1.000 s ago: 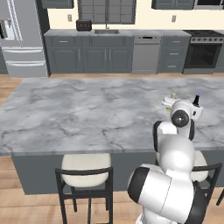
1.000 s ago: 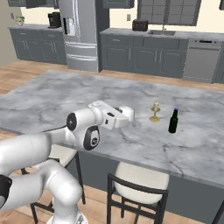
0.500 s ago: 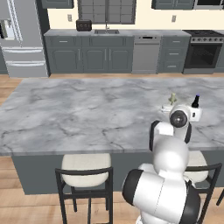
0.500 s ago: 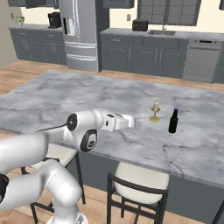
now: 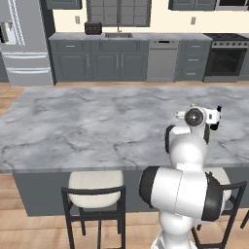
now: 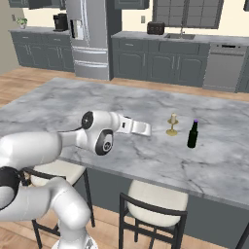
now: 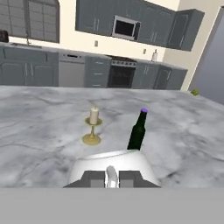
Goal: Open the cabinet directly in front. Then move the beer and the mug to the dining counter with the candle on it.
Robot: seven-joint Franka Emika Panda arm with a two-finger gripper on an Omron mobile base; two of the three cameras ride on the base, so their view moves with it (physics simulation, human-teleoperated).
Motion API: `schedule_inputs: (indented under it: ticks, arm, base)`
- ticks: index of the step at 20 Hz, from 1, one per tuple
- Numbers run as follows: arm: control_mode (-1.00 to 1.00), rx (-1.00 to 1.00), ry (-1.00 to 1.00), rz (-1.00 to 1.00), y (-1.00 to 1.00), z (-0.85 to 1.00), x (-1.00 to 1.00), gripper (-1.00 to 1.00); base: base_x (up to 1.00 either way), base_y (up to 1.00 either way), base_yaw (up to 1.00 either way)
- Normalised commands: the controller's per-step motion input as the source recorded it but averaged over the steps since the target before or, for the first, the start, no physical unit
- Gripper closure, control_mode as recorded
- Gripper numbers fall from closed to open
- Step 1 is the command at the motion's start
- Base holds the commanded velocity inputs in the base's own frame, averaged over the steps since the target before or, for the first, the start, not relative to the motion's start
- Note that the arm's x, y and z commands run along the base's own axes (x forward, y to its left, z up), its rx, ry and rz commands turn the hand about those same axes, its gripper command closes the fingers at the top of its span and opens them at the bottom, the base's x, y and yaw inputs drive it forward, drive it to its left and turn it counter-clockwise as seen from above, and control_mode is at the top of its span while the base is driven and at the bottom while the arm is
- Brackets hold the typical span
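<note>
On veined marble [image 6: 97, 104], slim glass beer [image 6: 193, 134] beside stemmed candle [image 6: 172, 125].

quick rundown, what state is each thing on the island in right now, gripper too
beer: upright on the dining counter, cap on, right of the candle.
candle: upright in its golden holder, unlit, apart from the beer.
mug: white, held in the gripper, above the marble.
gripper: shut on the mug's handle.
stools: tucked under the counter's near edge, seats bare.
</note>
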Motion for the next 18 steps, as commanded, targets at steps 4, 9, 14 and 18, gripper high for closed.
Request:
schedule_inputs:
  ticks: [4, 9, 14, 18]
  arm:
    - [-1.00, 0.00, 0.04, 0.01, -0.05, -0.22, 0.21, 1.00]
    - [-1.00, 0.04, -0.03, 0.00, -0.17, -0.28, 0.00, 1.00]
    - [-1.00, 0.11, -0.27, 0.02, -0.09, -0.04, 0.00, 1.00]
    - [-1.00, 0.12, -0.31, 0.03, -0.01, -0.03, 0.00, 1.00]
  base:
    - [0.00, 0.00, 0.00]
    - [0.00, 0.00, 0.00]
    - [0.00, 0.00, 0.00]
    - [0.00, 0.00, 0.00]
